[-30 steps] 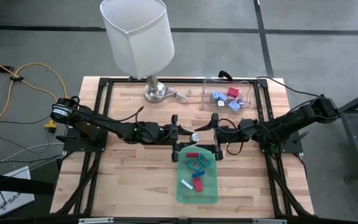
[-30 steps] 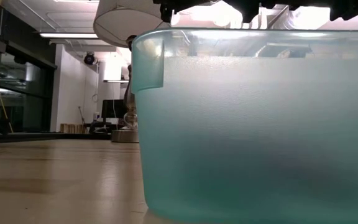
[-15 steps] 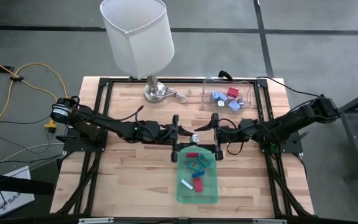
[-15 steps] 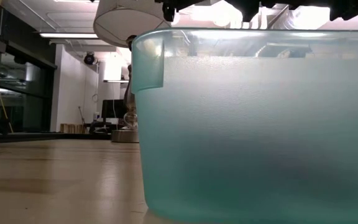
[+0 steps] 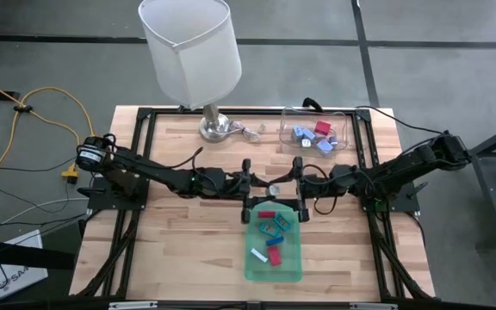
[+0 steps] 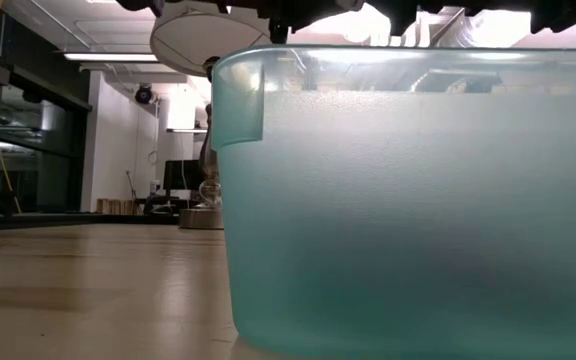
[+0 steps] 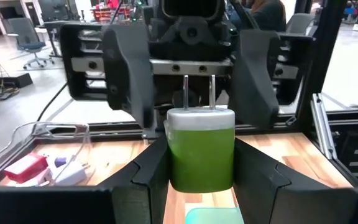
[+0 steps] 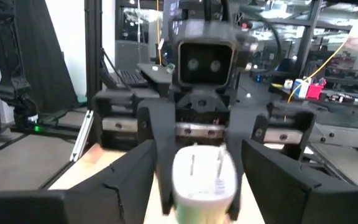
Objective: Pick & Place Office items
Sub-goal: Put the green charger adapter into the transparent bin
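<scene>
A small plug block [image 7: 201, 149], green with a white cap and two metal prongs, hangs above the far end of the green tray [image 5: 293, 269]. My left gripper [image 7: 201, 183] [image 5: 265, 188] is shut on it. My right gripper [image 8: 197, 186] [image 5: 282, 187] faces it from the table's right and is open. Its fingers [image 7: 129, 81] stand on either side of the block with a gap on each side. Several coloured office items [image 5: 271, 231] lie in the tray. My left gripper pinches the block's green body by its two sides [image 7: 178, 168] between its two fingers. The fingers come level from the table's left. The white cap and prongs [image 7: 197, 93] point up. The block is lifted clear, level, above the tray.
A clear container [image 5: 341, 129] with several more pieces [image 5: 311, 134] stands at the far right. A lamp with a white shade [image 5: 190, 50] and a metal base [image 5: 216, 127] stands at the far middle. In the low view the tray's near wall [image 6: 408, 200] fills most of the picture.
My left gripper has gone a little toward the table's right with the block, bringing it between my right gripper's fingers. The block stays level and clear of the tray.
</scene>
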Motion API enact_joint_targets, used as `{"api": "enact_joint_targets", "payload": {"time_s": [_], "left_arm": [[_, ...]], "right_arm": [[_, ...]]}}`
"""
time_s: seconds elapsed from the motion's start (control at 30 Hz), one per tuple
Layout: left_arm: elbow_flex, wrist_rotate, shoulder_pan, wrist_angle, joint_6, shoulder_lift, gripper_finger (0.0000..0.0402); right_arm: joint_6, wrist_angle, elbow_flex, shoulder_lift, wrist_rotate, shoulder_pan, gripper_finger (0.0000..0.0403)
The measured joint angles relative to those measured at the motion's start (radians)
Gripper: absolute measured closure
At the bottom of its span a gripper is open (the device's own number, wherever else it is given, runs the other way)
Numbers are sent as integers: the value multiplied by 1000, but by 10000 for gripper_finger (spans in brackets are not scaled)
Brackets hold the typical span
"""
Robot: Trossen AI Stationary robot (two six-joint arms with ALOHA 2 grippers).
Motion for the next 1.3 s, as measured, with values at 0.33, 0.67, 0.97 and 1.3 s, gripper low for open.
{"api": "enact_joint_targets", "payload": {"time_s": [0.33,0.67,0.97,1.3], "left_arm": [[0,-5,0,7,21,0,267],[0,-6,0,6,22,0,267],[0,-6,0,5,19,0,267],[0,-6,0,4,18,0,267]], "right_arm": [[-6,-24,0,0,1,0,175],[-15,-18,0,0,1,0,200],[-16,-18,0,0,2,0,240],[-15,-18,0,0,2,0,271]]}}
